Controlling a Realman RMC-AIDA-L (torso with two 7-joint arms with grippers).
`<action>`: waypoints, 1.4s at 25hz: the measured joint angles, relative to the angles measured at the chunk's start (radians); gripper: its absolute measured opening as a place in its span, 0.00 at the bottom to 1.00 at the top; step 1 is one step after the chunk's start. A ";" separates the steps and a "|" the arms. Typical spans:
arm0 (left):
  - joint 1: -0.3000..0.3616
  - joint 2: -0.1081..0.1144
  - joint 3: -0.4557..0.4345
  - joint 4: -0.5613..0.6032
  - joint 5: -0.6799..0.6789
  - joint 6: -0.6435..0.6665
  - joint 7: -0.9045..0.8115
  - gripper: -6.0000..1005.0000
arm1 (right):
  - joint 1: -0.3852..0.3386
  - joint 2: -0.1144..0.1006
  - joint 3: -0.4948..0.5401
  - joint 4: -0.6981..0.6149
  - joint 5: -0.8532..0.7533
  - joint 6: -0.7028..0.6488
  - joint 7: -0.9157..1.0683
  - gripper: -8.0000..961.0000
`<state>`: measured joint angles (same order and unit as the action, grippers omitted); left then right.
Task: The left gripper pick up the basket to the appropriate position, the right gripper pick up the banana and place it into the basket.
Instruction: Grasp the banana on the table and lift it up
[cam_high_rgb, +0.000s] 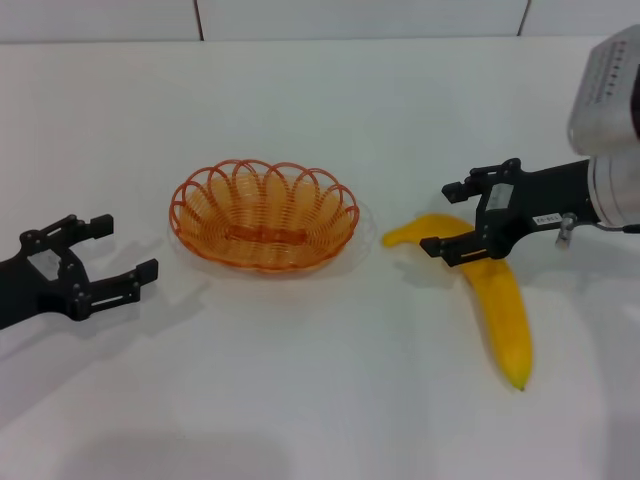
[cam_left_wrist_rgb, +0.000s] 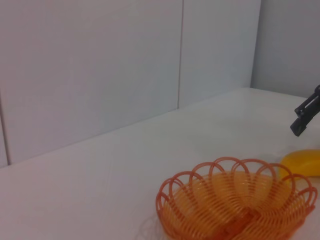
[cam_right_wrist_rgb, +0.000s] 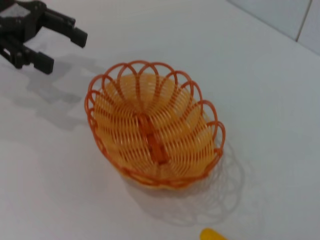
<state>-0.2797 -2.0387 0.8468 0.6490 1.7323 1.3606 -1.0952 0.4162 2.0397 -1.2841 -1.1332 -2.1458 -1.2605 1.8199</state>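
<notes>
The orange wire basket (cam_high_rgb: 264, 216) sits empty on the white table, mid-scene. My left gripper (cam_high_rgb: 122, 250) is open to its left, a hand's width from the rim, holding nothing. The yellow banana (cam_high_rgb: 502, 305) lies right of the basket, its curved end toward it. My right gripper (cam_high_rgb: 445, 218) hangs open over that curved end, one finger crossing the banana. The right wrist view shows the basket (cam_right_wrist_rgb: 152, 130), the left gripper (cam_right_wrist_rgb: 62, 51) beyond it and a bit of the banana (cam_right_wrist_rgb: 212, 234). The left wrist view has the basket (cam_left_wrist_rgb: 235, 205), the banana's end (cam_left_wrist_rgb: 302, 162) and one of the right gripper's fingers (cam_left_wrist_rgb: 302, 120).
The white table (cam_high_rgb: 300, 400) stretches wide in front of and behind the basket. A pale panelled wall (cam_high_rgb: 350, 15) runs along its far edge.
</notes>
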 joint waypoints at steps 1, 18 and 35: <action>-0.001 0.000 0.000 0.000 0.002 0.000 0.000 0.89 | -0.001 0.000 -0.008 -0.012 -0.012 0.001 0.013 0.78; -0.021 -0.002 0.000 -0.004 0.010 0.000 0.000 0.89 | 0.021 -0.001 -0.154 -0.098 -0.209 0.038 0.221 0.77; -0.036 -0.001 0.000 -0.027 0.010 0.000 0.011 0.89 | 0.072 -0.003 -0.183 -0.047 -0.289 0.040 0.276 0.76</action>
<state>-0.3160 -2.0393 0.8467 0.6217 1.7427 1.3606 -1.0843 0.4884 2.0371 -1.4669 -1.1806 -2.4352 -1.2207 2.0956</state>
